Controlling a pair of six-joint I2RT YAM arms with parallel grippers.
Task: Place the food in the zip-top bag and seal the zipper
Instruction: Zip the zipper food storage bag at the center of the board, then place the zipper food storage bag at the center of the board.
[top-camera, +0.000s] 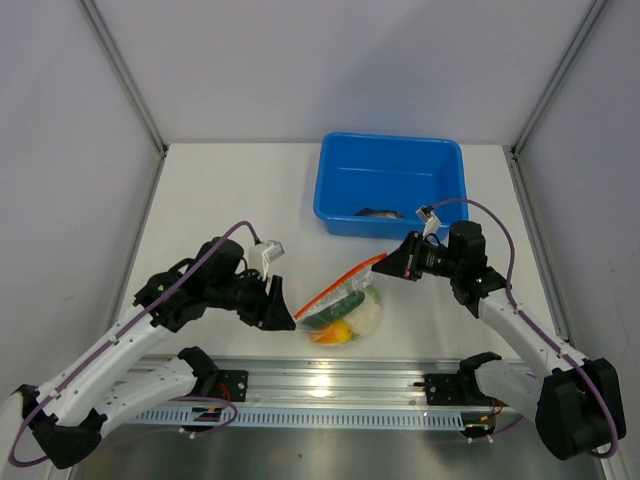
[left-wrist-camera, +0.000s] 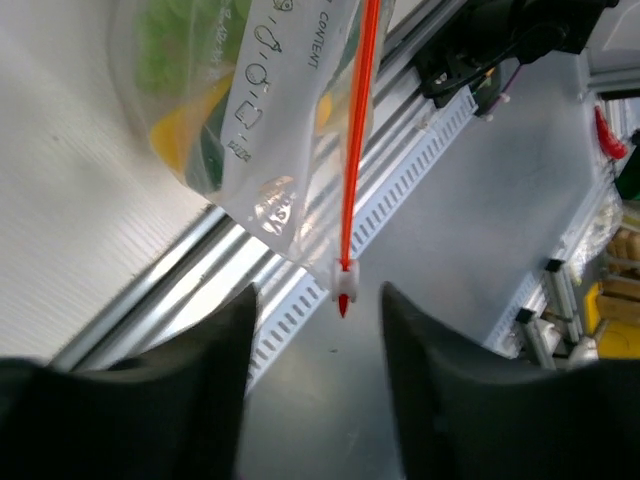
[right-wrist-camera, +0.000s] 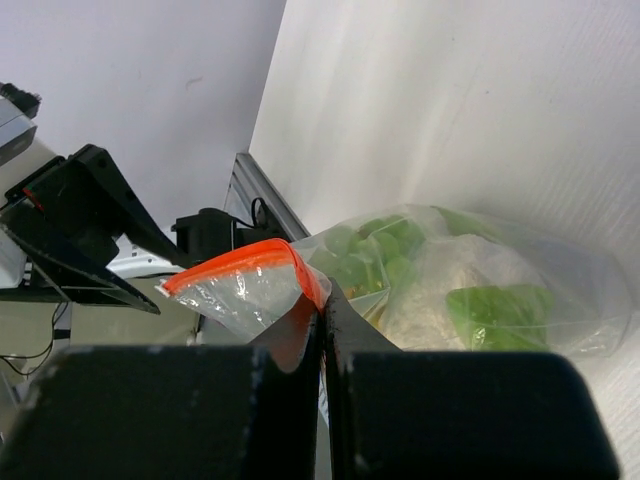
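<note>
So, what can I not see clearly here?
Top view: the grey object in the blue bin is too small to identify.
Left wrist view: the zipper shows edge-on, so whether it is sealed cannot be told.
Right wrist view: the right fingers cover the corner of the bag they pinch.
Left wrist view: the food is blurred, cut by the top edge.

You face white table (top-camera: 230, 200), evenly lit; pale grey wall panels (top-camera: 330, 60) on three sides, aluminium posts (top-camera: 125, 75) at corners, rail (top-camera: 330, 380) along near edge.
</note>
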